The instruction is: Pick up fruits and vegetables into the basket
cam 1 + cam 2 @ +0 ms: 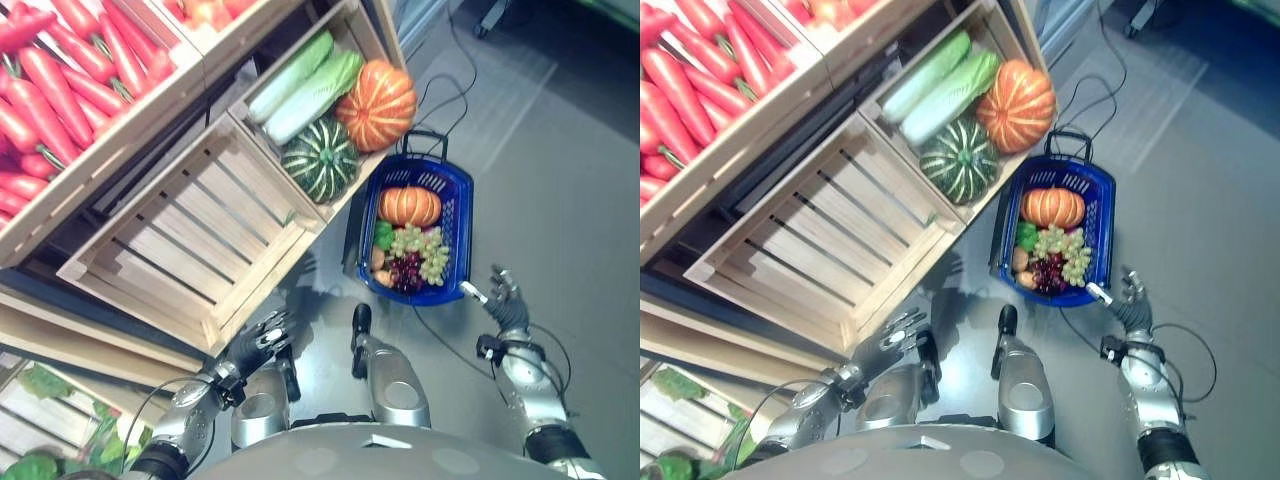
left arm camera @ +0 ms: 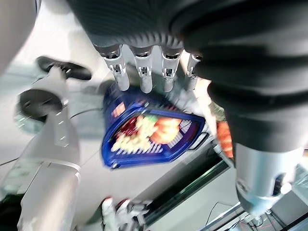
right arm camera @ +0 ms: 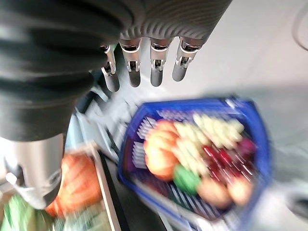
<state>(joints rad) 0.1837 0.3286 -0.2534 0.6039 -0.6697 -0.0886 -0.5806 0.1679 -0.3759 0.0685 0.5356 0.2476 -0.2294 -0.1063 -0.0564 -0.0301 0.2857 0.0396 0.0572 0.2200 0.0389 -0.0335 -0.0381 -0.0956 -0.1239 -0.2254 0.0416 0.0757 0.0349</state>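
A blue basket stands on the grey floor beside the wooden shelf. It holds a small orange pumpkin, green grapes, dark red grapes and a green vegetable. My right hand hovers open just by the basket's near right corner, holding nothing. My left hand hangs open below the empty slatted crate, also holding nothing. In the right wrist view the basket lies past straight fingers. The left wrist view shows the basket beyond my straight fingers.
The crate next to the basket holds a large orange pumpkin, a striped green squash and two pale green cabbages. Red chili peppers fill the upper left bin. Leafy greens lie on a lower shelf.
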